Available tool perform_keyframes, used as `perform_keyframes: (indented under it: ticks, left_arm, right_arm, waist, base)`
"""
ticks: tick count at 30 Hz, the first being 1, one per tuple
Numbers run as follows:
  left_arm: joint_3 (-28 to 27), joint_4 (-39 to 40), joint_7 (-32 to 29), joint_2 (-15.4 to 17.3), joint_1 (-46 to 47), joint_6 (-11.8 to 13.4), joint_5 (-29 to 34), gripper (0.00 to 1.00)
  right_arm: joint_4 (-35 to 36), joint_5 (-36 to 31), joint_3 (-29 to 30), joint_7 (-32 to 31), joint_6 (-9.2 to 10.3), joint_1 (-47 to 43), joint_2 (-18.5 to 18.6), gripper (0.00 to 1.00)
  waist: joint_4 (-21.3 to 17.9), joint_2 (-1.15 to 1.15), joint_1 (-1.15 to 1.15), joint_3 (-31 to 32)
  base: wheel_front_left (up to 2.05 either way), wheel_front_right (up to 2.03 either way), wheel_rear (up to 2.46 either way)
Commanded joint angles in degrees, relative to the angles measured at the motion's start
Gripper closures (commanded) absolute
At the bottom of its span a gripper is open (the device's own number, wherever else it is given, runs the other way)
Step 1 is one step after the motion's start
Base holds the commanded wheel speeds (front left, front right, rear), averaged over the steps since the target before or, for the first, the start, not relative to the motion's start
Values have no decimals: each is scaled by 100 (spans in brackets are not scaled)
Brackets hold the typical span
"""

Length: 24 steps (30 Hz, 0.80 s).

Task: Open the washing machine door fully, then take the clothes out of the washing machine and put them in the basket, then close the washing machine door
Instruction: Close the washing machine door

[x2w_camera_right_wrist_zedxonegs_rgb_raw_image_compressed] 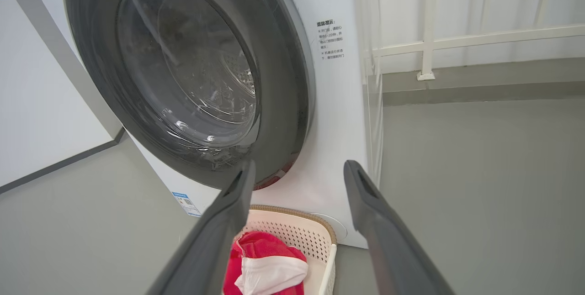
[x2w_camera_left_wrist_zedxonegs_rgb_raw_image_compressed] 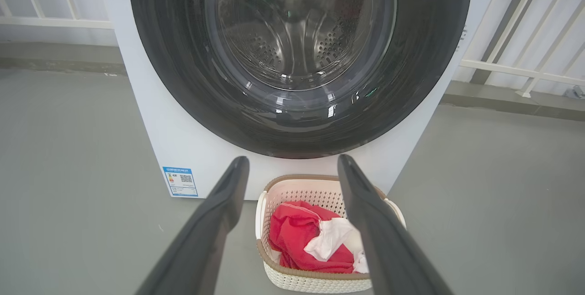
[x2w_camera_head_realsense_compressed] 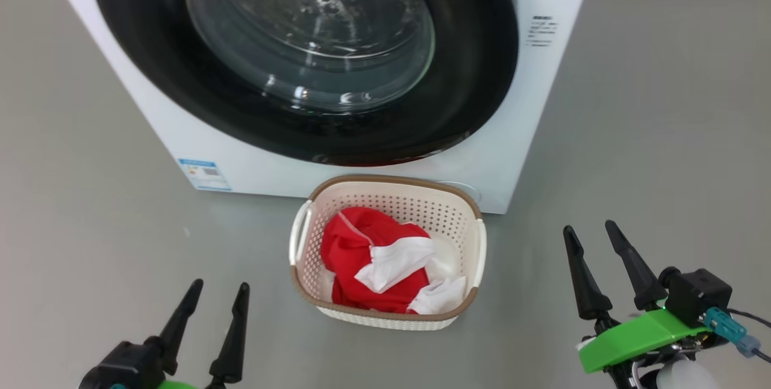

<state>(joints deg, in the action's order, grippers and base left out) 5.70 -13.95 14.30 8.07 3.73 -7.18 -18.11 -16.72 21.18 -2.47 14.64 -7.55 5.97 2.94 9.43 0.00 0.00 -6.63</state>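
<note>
- Head view: washing machine door (x2w_camera_head_realsense_compressed: 310, 34) lies ahead, above the basket (x2w_camera_head_realsense_compressed: 385, 179), apparently shut.
- Left gripper (x2w_camera_head_realsense_compressed: 220, 285) and right gripper (x2w_camera_head_realsense_compressed: 588, 226) flank basket, both splayed, empty; clothes (x2w_camera_head_realsense_compressed: 352, 250) inside.

white washer (x2w_camera_head_realsense_compressed: 494, 154), with a small blue label (x2w_camera_head_realsense_compressed: 205, 174) at 7 o'clock on its front. glossy black door (x2w_camera_head_realsense_compressed: 476, 76) rim around clear glass; dotted steel behind it. cream-white basket (x2w_camera_head_realsense_compressed: 385, 202), peppered with holes, brown woven-look rim. bright red clothes (x2w_camera_head_realsense_compressed: 349, 250), white panels toward 4 o'clock. black-fingered left gripper (x2w_camera_head_realsense_compressed: 220, 283) and right gripper (x2w_camera_head_realsense_compressed: 589, 226); bright green mount (x2w_camera_head_realsense_compressed: 632, 338) at 5 o'clock of the right, teal plug (x2w_camera_head_realsense_compressed: 723, 324) at 4 o'clock. plain grey floor (x2w_camera_head_realsense_compressed: 90, 226). white railing (x2w_camera_left_wrist_zedxonegs_rgb_raw_image_compressed: 502, 66).
</note>
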Motion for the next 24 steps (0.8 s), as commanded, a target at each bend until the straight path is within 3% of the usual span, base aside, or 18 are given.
perform_keyframes:
  ticks: [1,15,24]
  left_arm:
    - [-245,171,70,151,47,-31,28,0]
    - [-498,281,70,238,-91,-31,142,0]
    - [-635,296,70,214,-222,-31,213,0]
  right_arm:
    - [178,24,-96,36,6,-29,-6,0]
    - [300,-20,134,36,6,-519,-6,0]
    - [371,-56,313,36,6,-808,-6,0]
  waist:
    - [-170,0,0,58]
    - [-720,0,0,129]
    - [-842,0,0,158]
  base:
    - [0,0,0]
    - [0,0,0]
    - [0,0,0]
